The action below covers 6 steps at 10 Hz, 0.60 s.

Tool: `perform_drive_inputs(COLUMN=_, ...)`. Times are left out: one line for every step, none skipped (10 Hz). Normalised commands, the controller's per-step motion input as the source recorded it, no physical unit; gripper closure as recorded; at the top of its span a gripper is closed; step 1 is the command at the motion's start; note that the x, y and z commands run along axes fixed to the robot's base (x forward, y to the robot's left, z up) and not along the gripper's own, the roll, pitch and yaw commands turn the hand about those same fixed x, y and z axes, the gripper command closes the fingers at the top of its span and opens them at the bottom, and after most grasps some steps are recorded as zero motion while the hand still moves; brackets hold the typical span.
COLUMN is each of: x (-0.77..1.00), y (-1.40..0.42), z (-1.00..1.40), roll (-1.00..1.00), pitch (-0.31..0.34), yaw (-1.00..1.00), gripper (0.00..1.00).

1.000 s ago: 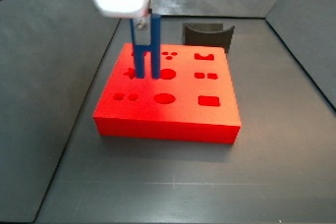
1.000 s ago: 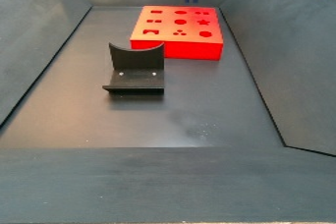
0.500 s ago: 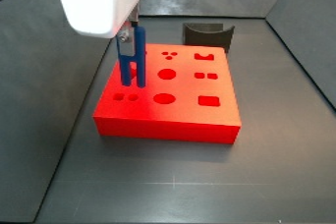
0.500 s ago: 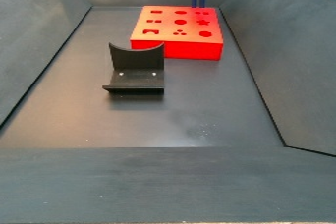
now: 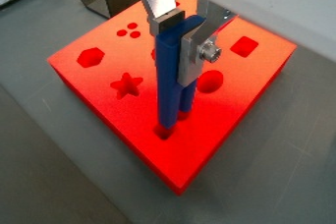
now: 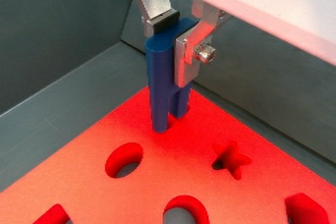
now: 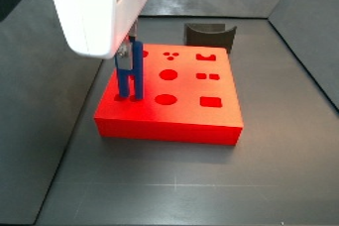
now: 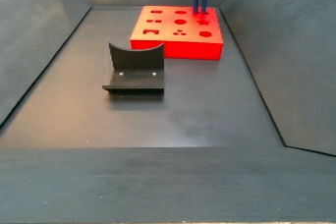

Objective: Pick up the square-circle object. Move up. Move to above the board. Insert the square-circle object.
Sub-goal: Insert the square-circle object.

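My pincer is clamped on the slim, tall blue bar-like peg, silver finger plates pressed to its upper end in both wrist views. I'm holding the peg upright, its lower end down at the top face of the large flat red board with shaped cut-out holes, near one edge. In a side view the peg stands at the board's left side. The dark grey curved holder sits on the floor, apart from the board.
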Motion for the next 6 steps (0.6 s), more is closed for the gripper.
perform_drive_inputs(x=-0.10, y=-0.01, z=-0.09, roll=0.00, pitch=0.000, yaw=0.05, gripper=1.00)
perform_drive_inputs(x=-0.23, y=0.00, z=-0.06, roll=0.00, pitch=0.000, yaw=0.08, gripper=1.00)
perform_drive_inputs(x=-0.29, y=0.00, z=-0.05, roll=0.00, pitch=0.000, yaw=0.08, gripper=1.00)
perform_drive_inputs(x=-0.20, y=0.00, z=-0.12, roll=0.00, pitch=-0.003, yaw=0.02, gripper=1.00)
perform_drive_inputs(x=-0.17, y=0.00, z=-0.15, roll=0.00, pitch=-0.026, yaw=0.02, gripper=1.00)
perform_drive_inputs(x=0.00, y=0.00, z=-0.27, roll=0.00, pitch=-0.103, yaw=0.04, gripper=1.00)
